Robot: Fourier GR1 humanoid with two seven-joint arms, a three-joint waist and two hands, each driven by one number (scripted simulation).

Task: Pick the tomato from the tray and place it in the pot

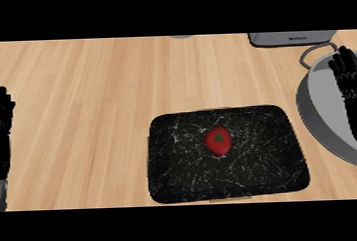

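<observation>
The tomato point(219, 140), mid-tray point(176, 182), looks light, smooth and bruisable: cup its sides; the pot point(318, 112) sits at 3 o'clock; right hand point(350, 79) and left hand point(0, 116) both spread.

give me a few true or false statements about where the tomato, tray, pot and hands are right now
1. The tomato lies on the black tray. True.
2. The right hand is curled round the tomato. False: it is open, fingers straight, over the pot at the view's right edge.
3. The pot stands to the left of the tray. False: it stands to the tray's right.
4. The left hand is open at the view's left edge, apart from the tray. True.
5. The tomato is already in the pot. False: it is on the tray, untouched by either hand.
</observation>
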